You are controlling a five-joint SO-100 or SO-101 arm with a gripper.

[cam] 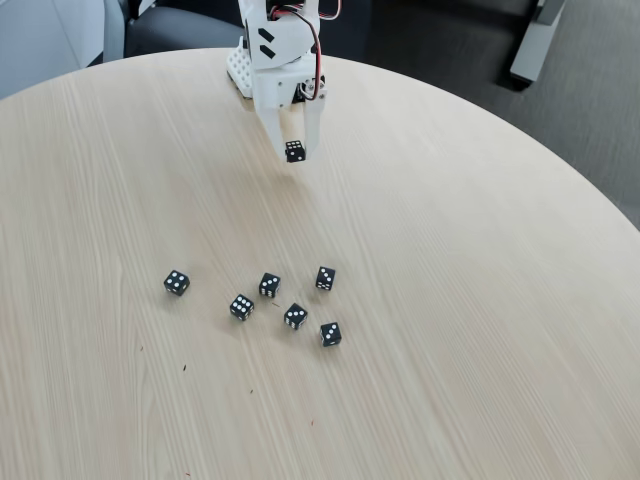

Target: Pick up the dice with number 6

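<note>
6 black dice (270, 285) lie clustered on the round, pale wooden table (480, 300), 1 apart at left.

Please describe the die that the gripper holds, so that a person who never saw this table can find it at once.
On the round wooden table, look to the far edge, where the white gripper hangs. The black die sits between its fingertips, above the tabletop. The six other dice lie on the table nearer the camera.
</note>
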